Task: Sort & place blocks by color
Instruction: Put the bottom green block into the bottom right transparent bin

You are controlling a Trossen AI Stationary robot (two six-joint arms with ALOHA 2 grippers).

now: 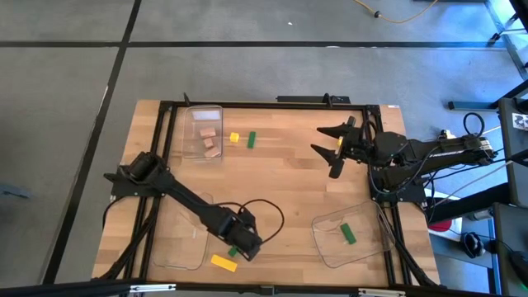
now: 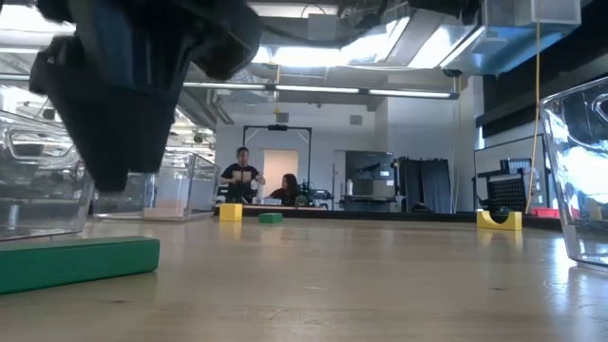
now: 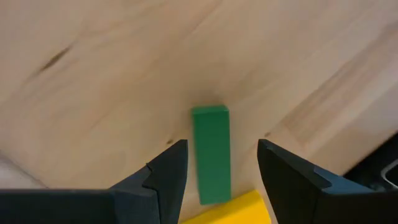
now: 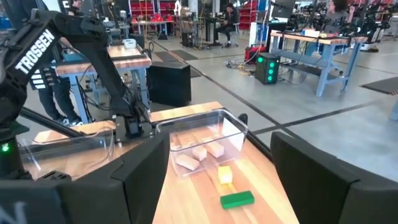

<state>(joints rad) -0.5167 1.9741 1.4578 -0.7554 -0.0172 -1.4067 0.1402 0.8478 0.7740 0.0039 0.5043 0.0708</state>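
Observation:
My left gripper is open near the table's near edge, pointing down over a green block. Its fingers stand on either side of that block with gaps showing. A yellow block lies just beside the green one, also seen in the high view as the yellow block. Another yellow block and green block lie flat near the far tray, which holds tan blocks. One green block lies in the near right tray. My right gripper is open above the table's right part.
A third clear tray sits at the near left, close to my left arm. A black cable loops above the table beside the left gripper. Bare wood lies between the two arms. People stand far behind the table in the low view.

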